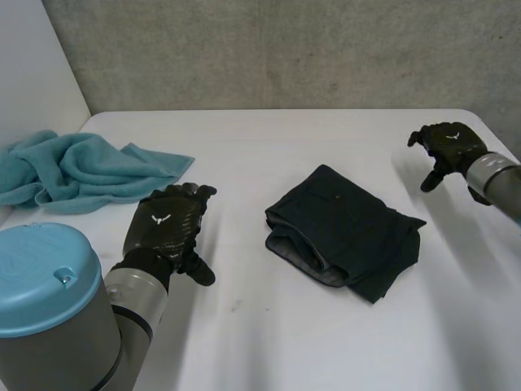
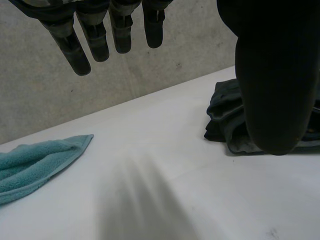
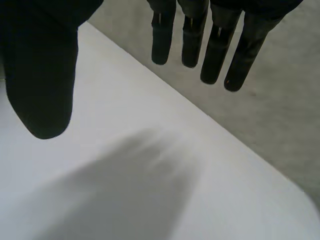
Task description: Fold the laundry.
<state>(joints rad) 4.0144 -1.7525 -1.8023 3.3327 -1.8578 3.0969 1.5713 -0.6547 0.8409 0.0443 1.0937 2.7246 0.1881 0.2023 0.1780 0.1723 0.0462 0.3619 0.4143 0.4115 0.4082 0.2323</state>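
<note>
Fingers (image 2: 97,42) straight, empty | left hand (image 1: 167,224) beside folded dark garment (image 1: 342,228) | right hand (image 1: 448,145) likewise, well apart

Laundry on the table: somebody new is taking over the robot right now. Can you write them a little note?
Left hand: open, holding nothing, over the table between the teal towel and the dark garment.
Right hand: open, holding nothing, at the table's right side, apart from both cloths.
Dark garment: lies in the middle of the table and looks folded, a bit loosely.
Teal towel: lies crumpled at the table's left edge, untouched.
Left to do: fold the towel, and maybe tidy the garment.
</note>
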